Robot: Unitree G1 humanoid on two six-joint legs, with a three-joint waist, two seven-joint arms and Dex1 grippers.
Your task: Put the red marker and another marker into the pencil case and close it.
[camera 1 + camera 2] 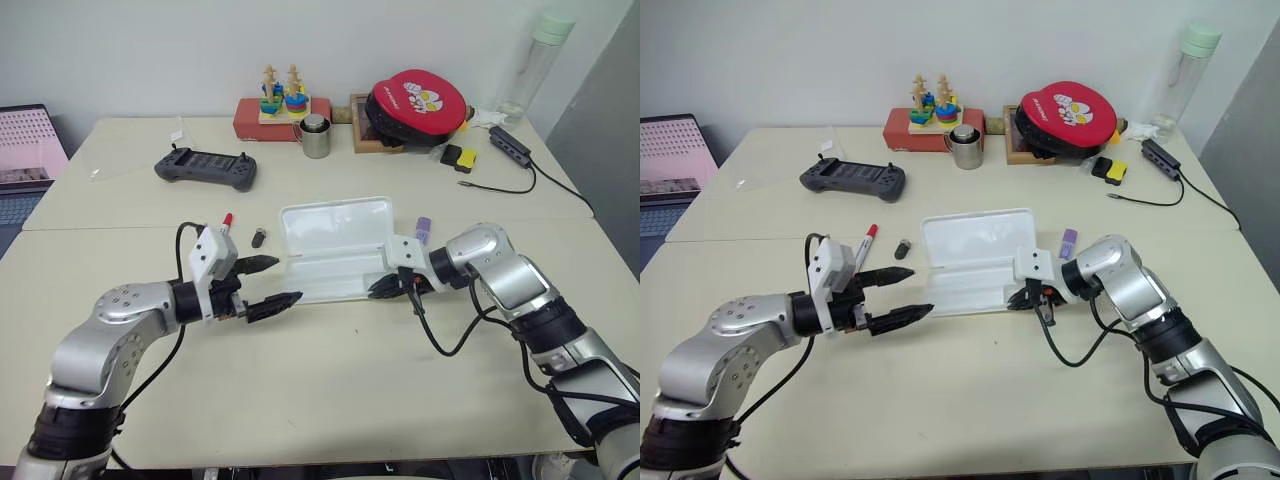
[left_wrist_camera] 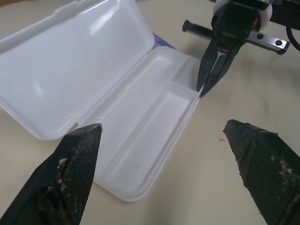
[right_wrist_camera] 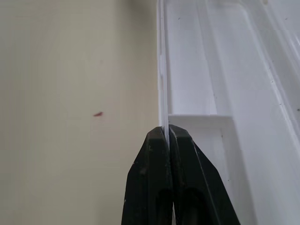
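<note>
left gripper (image 1: 892, 296) spread wide, empty; right gripper (image 1: 1018, 298) pinching the pencil case (image 1: 975, 258) rim.
case open, holding nothing; red marker (image 1: 865, 244) and purple marker (image 1: 1068, 241) still outside.

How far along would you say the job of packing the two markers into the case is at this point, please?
Done: the flat white plastic pencil case lies open, tray empty. In hand: the right gripper is shut on the tray's front rim; the left gripper hovers open beside the case. Left: the slim red-capped marker and the short purple highlighter are both on the cream table, then closing the lid.
</note>
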